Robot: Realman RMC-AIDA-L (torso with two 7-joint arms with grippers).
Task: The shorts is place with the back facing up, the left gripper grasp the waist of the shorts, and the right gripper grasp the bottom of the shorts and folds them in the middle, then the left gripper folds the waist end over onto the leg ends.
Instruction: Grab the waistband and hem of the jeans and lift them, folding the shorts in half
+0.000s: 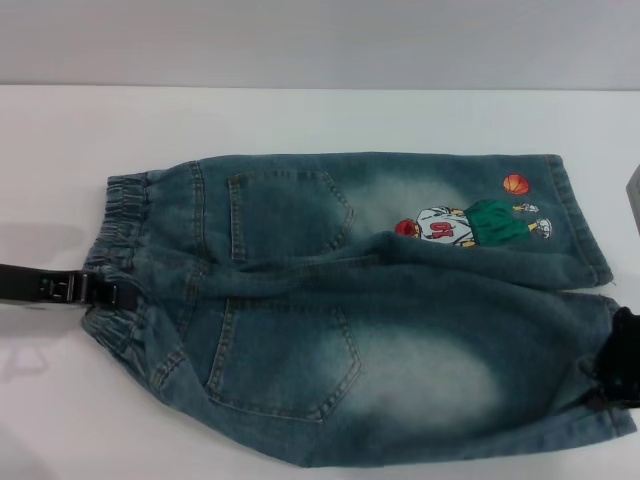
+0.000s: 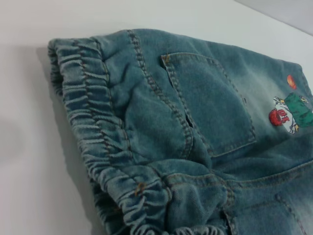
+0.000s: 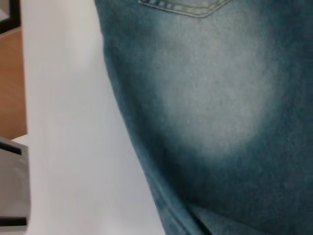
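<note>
Lying flat, unfolded and back-up mid-counter, the faded blue denim shorts [image 1: 370, 310] await both folds; the black left gripper [image 1: 95, 291] meets the ruffled waistband [image 1: 125, 260], the right gripper [image 1: 622, 365] the near hem [image 1: 610, 400], the left closed on the cloth, the right's finger position unreadable.

Below my wrist the shorts [image 3: 210, 117] fill most of the frame, faded pale mid-leg, a stitched pocket tip [image 3: 188, 7] at the edge. Beside the denim lies the white table [image 3: 73, 137] (wooden floor [image 3: 12, 83] beyond it).
</note>
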